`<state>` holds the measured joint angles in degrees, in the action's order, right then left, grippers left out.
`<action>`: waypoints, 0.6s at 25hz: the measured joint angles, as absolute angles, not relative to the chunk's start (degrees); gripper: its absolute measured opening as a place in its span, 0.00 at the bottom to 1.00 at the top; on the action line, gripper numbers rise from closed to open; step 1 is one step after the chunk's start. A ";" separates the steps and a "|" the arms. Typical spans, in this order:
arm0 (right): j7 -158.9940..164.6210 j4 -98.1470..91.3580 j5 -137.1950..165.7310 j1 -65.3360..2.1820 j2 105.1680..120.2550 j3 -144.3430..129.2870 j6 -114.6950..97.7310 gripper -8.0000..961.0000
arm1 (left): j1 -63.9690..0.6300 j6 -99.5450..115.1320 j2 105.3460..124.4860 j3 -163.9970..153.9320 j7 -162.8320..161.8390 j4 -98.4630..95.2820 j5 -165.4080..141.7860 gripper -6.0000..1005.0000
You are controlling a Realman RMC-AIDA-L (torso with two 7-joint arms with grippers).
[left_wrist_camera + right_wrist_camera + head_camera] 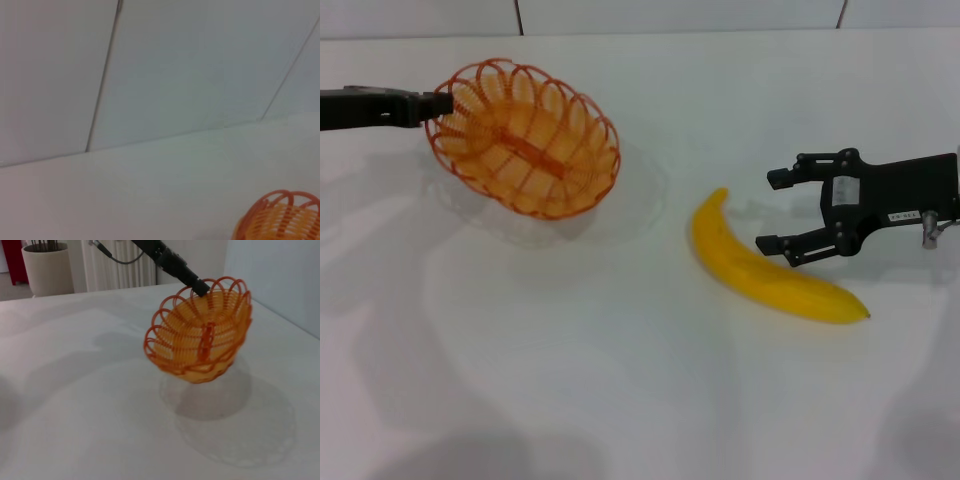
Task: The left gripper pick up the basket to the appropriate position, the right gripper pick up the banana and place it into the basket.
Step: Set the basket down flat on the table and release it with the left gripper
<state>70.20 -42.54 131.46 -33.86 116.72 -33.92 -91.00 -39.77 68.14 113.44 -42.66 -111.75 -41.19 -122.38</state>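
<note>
Your left hand [438, 104], at 10 o'clock, grips the basket [525, 137] rim, holding it tilted above the worktop [620, 380]. Your right hand [778, 212], open, hovers beside the banana [767, 267] at 3 o'clock.

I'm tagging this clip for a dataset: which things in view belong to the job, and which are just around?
Part of the job:
- left tool, shut on the basket's rim
- basket, held tilted, off the table
- right tool, open beside the banana
- banana, lying on the table

Just around:
- white table
- beige plant pot in the background
</note>
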 joint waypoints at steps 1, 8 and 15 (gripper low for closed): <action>70.47 -42.54 131.47 -33.91 116.71 -33.93 -91.14 0.94 | -39.78 67.77 113.42 -42.66 -111.77 -40.63 -121.68 0.07; 71.72 -42.85 131.49 -34.66 116.66 -35.70 -91.35 0.94 | -40.17 64.50 113.11 -42.62 -111.73 -35.11 -118.95 0.07; 73.45 -43.05 131.49 -34.91 116.61 -37.02 -91.19 0.94 | -40.41 61.11 113.13 -42.62 -112.13 -31.50 -117.54 0.07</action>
